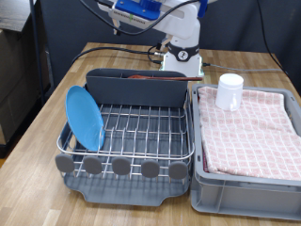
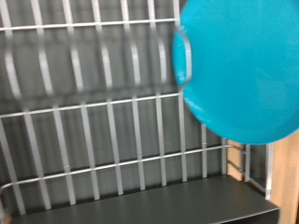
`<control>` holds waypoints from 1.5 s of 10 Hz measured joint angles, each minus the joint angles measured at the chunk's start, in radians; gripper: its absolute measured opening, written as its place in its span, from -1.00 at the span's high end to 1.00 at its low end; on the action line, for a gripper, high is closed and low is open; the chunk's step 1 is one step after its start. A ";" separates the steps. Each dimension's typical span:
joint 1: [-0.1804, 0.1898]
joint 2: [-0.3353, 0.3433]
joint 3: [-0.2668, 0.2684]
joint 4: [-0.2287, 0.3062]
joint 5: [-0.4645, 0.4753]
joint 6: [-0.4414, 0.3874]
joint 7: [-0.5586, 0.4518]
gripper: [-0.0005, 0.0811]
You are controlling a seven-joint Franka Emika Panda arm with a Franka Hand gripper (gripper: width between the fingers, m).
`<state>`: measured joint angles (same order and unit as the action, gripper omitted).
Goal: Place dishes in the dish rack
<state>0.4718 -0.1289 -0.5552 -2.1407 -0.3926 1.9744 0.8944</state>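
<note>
A: What does the exterior view give you that the wrist view doesn't?

B: The whole layout. The dish rack (image 1: 132, 127) sits on the wooden table (image 1: 38, 122), with one sky-blue plate (image 1: 84, 117) standing on edge at the exterior view's left end of the wires. One white cup (image 1: 229, 91) stands upside down on the checked pinkish cloth (image 1: 249, 132) in the grey plastic bin (image 1: 246, 188), at the exterior view's right of the rack. A thin red-brown strip, likely the spoon (image 1: 149, 78), shows just above the rim of the grey caddy wall (image 1: 136, 88); I can't tell how it lies.

A: And the arm?

B: The gripper (image 1: 137, 38) hangs at the exterior view's top, behind the caddy wall, well apart from the plate and the cup. Its fingers are too small and hidden there; I cannot tell whether they are apart or together, and nothing shows between them.

A: What does the wrist view add?

B: A blurred close look at the rack's silver wires (image 2: 93, 103) over the dark grey base (image 2: 140, 201), with the plate (image 2: 243, 70) filling one corner. No fingers appear in it, nor the cup or spoon.

A: Counts?

B: One plate, one cup, one spoon-like strip, one rack, one bin. Five round grey tabs (image 1: 120, 166) line the rack's edge at the exterior view's bottom.
</note>
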 joint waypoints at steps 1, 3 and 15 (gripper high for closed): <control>0.005 -0.007 0.017 0.001 0.012 -0.010 0.009 -0.98; 0.016 -0.018 0.054 0.002 0.025 -0.030 0.037 -0.98; 0.067 -0.001 0.146 0.078 0.180 -0.138 0.073 -0.98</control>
<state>0.5385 -0.1298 -0.4093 -2.0631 -0.2125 1.8363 0.9675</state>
